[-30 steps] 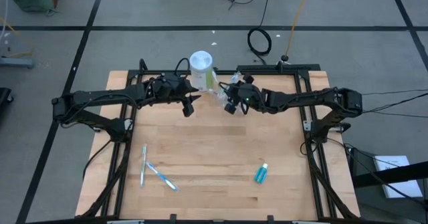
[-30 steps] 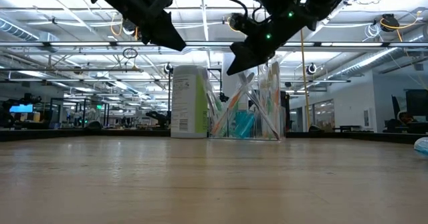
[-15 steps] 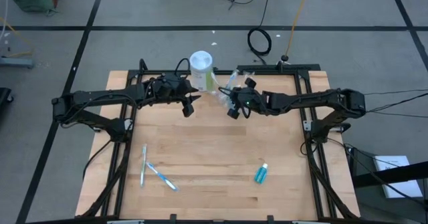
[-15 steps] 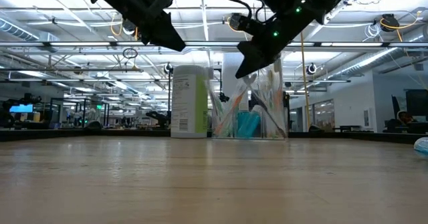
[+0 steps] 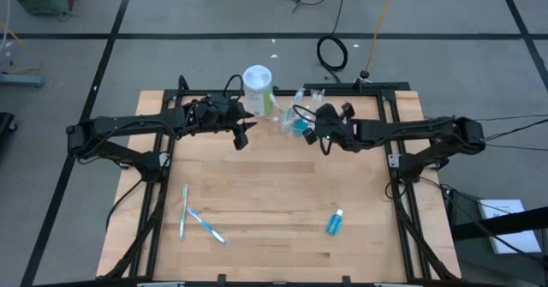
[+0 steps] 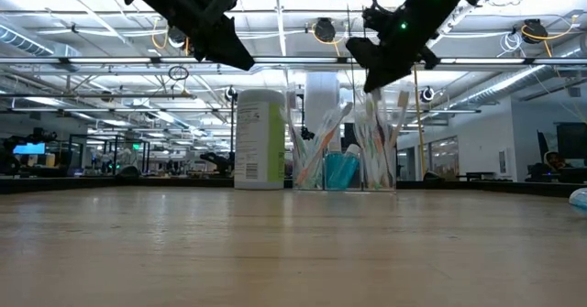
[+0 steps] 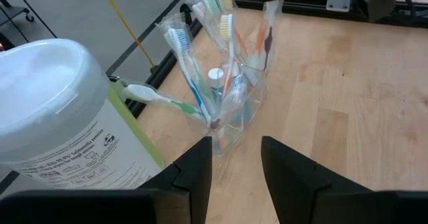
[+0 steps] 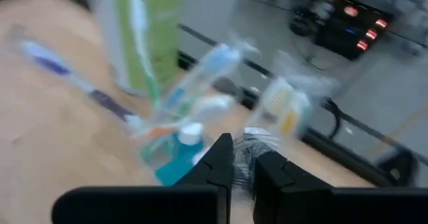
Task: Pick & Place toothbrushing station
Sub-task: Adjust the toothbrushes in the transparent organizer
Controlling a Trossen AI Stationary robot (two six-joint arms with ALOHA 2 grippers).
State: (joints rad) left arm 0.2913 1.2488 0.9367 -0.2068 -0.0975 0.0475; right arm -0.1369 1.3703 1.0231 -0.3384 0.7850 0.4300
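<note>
Cup of toothbrushes at the table's far edge.
The clear cup (image 5: 295, 116) looks light, thin-walled and tippy; grasp its rim gently. The right gripper (image 5: 325, 141) is closed and empty; the left gripper (image 5: 242, 136) hovers open.

One clear plastic cup (image 5: 295, 120) stands at the far edge of the table, packed with toothbrushes whose exact number cannot be told; at least seven heads show in the left wrist view. Inside the cup is one teal toothpaste tube (image 7: 215, 83). A second toothpaste tube (image 5: 333, 223) lies alone on the wood. Two loose toothbrushes (image 5: 195, 218) lie together near the front of the table. One white-lidded canister (image 5: 258, 90) stands beside the cup. Two arms are in view.
</note>
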